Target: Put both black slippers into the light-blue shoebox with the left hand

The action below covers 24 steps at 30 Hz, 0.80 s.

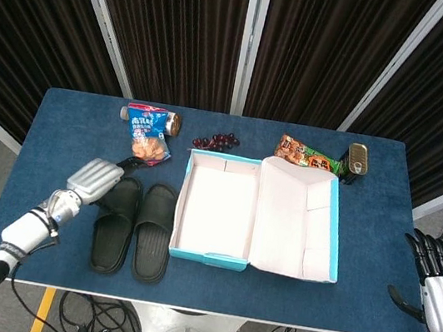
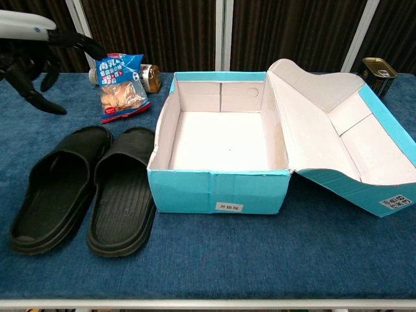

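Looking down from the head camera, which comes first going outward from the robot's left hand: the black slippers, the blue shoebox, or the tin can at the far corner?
From the left hand, in the head view:
1. The black slippers, right beside the hand, with the fingers over the nearer one.
2. The shoebox, next over, mid-table, lid open.
3. The tin can, at the back edge on the far side, beyond the box's lid.

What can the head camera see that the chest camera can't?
Only the head view shows the right robot hand past the table's right edge, the dark grapes and the orange snack packet behind the box, plus the floor with cables.

Only the chest view shows the small white label on the box's front wall and the ridged soles inside the slippers.

Both show the left robot hand with fingers apart, holding nothing, the two black slippers side by side, the open, empty blue shoebox, the blue snack bag and the tin can.
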Each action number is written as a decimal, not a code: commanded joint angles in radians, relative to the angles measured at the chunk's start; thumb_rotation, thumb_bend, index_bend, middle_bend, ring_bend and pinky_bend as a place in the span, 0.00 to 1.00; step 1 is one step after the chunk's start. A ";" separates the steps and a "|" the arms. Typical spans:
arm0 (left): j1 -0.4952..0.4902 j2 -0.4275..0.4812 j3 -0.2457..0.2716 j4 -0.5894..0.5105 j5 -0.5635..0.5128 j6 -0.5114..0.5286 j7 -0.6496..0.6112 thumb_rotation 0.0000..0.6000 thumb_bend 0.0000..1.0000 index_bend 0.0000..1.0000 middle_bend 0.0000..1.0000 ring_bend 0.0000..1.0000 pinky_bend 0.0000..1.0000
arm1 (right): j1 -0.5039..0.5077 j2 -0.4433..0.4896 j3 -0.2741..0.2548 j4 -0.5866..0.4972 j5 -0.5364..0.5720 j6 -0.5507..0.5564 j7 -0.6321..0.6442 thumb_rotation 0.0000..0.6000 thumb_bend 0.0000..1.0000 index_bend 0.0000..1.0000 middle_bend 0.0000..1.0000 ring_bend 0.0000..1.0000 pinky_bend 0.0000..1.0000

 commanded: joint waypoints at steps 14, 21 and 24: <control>-0.282 -0.241 0.123 0.132 -0.453 -0.049 0.209 1.00 0.16 0.07 0.03 0.60 0.73 | 0.001 -0.010 -0.007 0.026 0.004 -0.009 0.026 1.00 0.13 0.00 0.04 0.00 0.00; -0.350 -0.306 0.168 0.204 -0.582 -0.017 0.255 1.00 0.16 0.07 0.01 0.60 0.73 | -0.003 -0.011 -0.009 0.036 0.014 -0.010 0.036 1.00 0.13 0.00 0.04 0.00 0.00; -0.365 -0.320 0.167 0.220 -0.620 -0.052 0.233 1.00 0.16 0.07 0.01 0.60 0.73 | -0.002 -0.012 -0.009 0.037 0.013 -0.012 0.038 1.00 0.13 0.00 0.04 0.00 0.00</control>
